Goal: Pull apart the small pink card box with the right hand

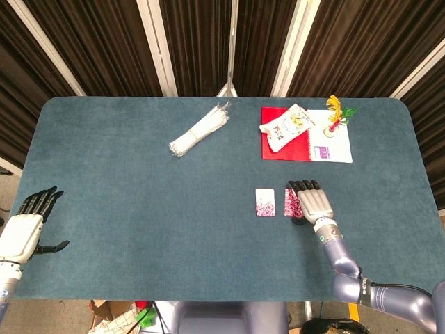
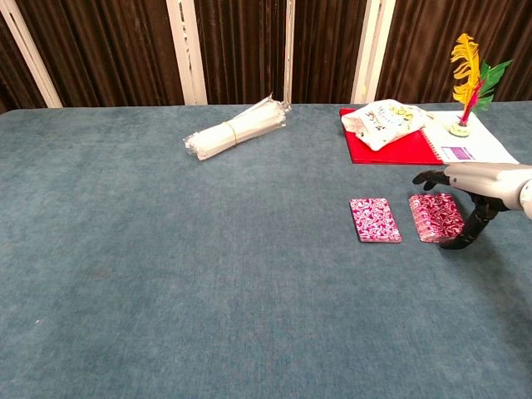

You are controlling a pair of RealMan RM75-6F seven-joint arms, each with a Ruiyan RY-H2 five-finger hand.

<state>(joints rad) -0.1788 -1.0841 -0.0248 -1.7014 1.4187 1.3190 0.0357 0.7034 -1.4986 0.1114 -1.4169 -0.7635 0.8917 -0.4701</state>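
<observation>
Head view shows the blue table carrying the small pink card box as two separated halves: the base half lies flat, and the lid half lies just beside it, apart. We judge the separation complete, since neither half overlaps the other. Our right hand rests at the lid half's outer edge with fingers spread, grasping nothing. Our left hand hovers open at the near left edge, clear of the work.
</observation>
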